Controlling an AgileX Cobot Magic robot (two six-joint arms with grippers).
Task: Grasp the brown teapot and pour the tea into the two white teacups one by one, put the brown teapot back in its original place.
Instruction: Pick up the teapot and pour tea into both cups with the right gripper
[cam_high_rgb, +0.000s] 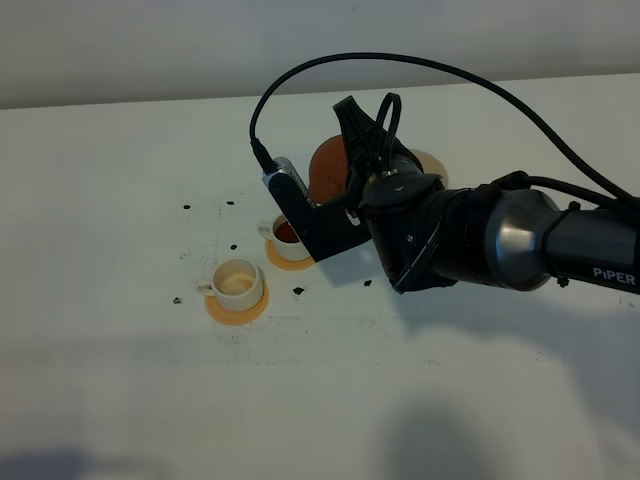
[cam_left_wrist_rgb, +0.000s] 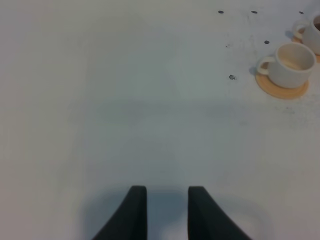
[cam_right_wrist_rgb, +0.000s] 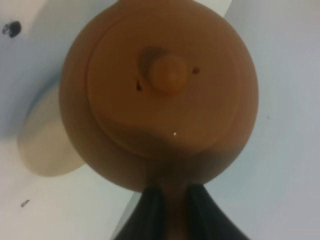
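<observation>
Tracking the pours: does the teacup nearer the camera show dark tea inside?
No, the nearer teacup shows only a pale inside; dark tea is in the farther teacup.

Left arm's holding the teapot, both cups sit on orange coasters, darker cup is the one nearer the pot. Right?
Wrong arm. The right gripper holds the brown teapot, as the right wrist view shows; the left gripper hangs open over the table, holding nothing. The rest stands.
</observation>
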